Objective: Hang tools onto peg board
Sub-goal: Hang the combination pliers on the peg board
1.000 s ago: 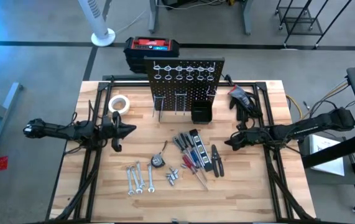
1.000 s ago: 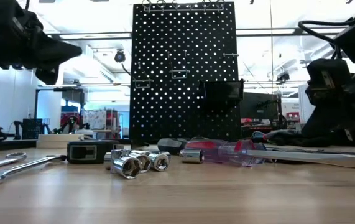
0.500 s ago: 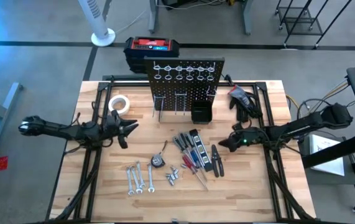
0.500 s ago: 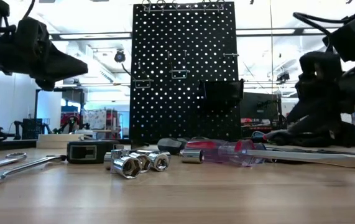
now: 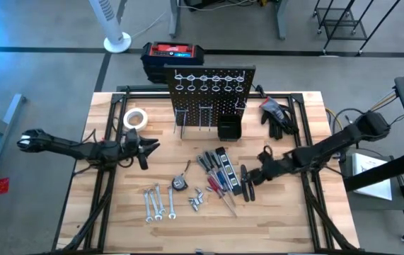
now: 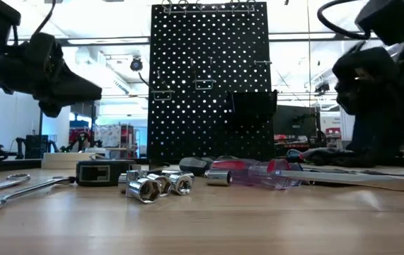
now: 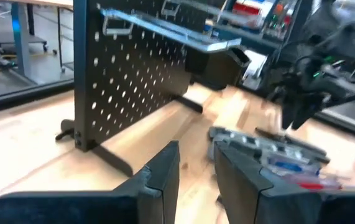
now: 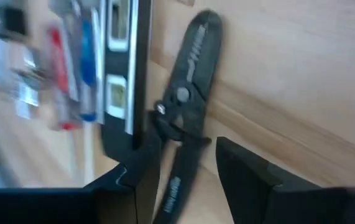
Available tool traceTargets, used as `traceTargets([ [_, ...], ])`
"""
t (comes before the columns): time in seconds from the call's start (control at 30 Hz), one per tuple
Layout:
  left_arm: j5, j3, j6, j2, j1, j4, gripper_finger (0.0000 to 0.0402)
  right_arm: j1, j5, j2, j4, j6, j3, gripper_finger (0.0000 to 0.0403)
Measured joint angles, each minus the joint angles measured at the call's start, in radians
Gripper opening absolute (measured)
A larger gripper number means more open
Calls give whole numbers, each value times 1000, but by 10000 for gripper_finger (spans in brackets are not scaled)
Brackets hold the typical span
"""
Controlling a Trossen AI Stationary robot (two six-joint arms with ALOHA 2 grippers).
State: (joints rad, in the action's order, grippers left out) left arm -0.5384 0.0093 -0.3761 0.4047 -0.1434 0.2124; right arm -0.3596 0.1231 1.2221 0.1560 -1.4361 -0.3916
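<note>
Tools [image 5: 219, 178] lie flat on the table [image 5: 286, 219] in front of the peg board [image 5: 211, 91]; none hangs on it.

My right gripper [image 5: 247, 176] is above the black pliers [image 8: 186, 130], just right of the screwdriver cluster before the board, fingers [image 8: 245, 171] parted and empty, one to each side of the pliers' handles. My left gripper [image 5: 147, 146] hovers left of the board's foot, near the white tape roll [image 5: 136, 117], its fingers [image 7: 165, 174] a small gap apart, holding nothing. In front of the board lie a tape measure [image 5: 179, 183], silver wrenches [image 5: 158, 202] and metal sockets [image 6: 156, 185]. Black gloves [image 5: 275, 113] sit to the board's right; a black-and-red case [image 5: 172, 54] stands behind it.
</note>
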Motion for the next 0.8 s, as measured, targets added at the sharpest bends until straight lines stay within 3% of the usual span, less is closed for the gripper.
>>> traceTargets([
  [0.2, -38, 0, 24, 69, -1, -46, 89, -59, 61, 303, 76, -6, -152, 162],
  [0.4, -60, 1, -89, 85, -2, -43, 88, -63, 76, 363, 224, 6, -273, 165],
  [0.57, -54, 3, -98, 86, -4, -49, 88, -68, 37, 370, 433, 0, -327, 120],
  [0.8, -51, 3, -57, 90, -4, -52, 88, -65, 26, 405, 448, 20, -335, 48],
])
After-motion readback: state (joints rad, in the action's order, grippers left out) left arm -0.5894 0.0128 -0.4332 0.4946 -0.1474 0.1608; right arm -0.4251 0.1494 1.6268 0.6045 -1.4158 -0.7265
